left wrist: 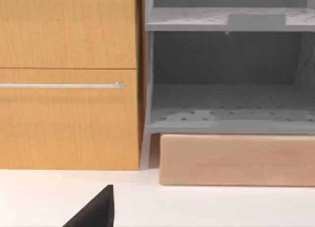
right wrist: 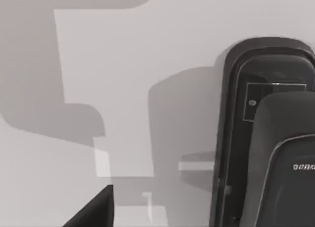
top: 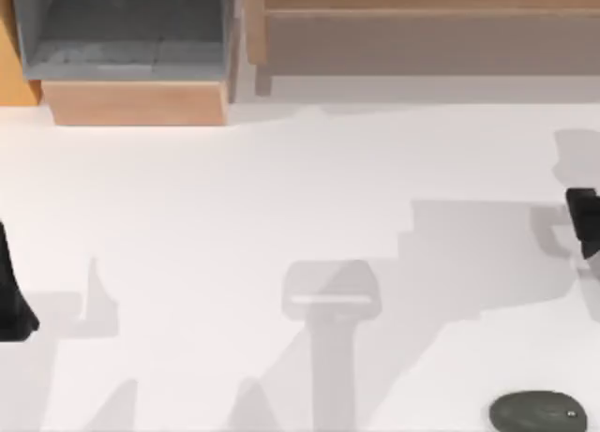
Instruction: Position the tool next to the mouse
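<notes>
Below, the mouse point(top: 538, 412) lies near the right pincer point(top: 583, 221).

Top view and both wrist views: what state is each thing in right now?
Mouse: lying flat on the table, bottom right of the top view, nothing touching it.
Dark tool: below the right wrist camera, not yet beside the mouse; whether it is held, cannot tell.
Wooden drawer: shut.
Grey shelf: open-fronted.
Left arm: at the table's left edge.
Right arm: at its right edge.

Matte black arms point(top: 583, 221) — angular, plain, dark wedge-shaped links.
</notes>
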Controlling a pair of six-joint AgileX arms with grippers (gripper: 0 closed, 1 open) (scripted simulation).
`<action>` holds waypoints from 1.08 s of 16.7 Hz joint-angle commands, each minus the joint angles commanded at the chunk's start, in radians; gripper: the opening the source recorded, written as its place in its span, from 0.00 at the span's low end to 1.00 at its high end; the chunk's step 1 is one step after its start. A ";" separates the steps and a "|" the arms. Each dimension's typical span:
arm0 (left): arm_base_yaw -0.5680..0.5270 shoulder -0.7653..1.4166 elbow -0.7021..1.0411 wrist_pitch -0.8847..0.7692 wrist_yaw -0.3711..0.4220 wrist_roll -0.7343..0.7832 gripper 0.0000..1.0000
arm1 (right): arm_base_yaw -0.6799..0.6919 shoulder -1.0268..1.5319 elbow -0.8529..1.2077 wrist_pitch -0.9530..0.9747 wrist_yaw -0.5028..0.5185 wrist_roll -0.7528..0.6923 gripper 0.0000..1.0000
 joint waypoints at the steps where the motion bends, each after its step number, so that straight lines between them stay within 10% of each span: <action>1: 0.000 0.000 0.000 0.000 0.000 0.000 1.00 | 0.000 0.012 -0.015 0.025 0.000 0.000 1.00; 6: 0.000 0.000 0.000 0.000 0.000 0.000 1.00 | 0.000 0.023 -0.027 0.044 0.000 0.000 1.00; 18: 0.000 0.000 0.000 0.000 0.000 0.000 1.00 | 0.000 0.023 -0.027 0.044 0.000 0.000 0.10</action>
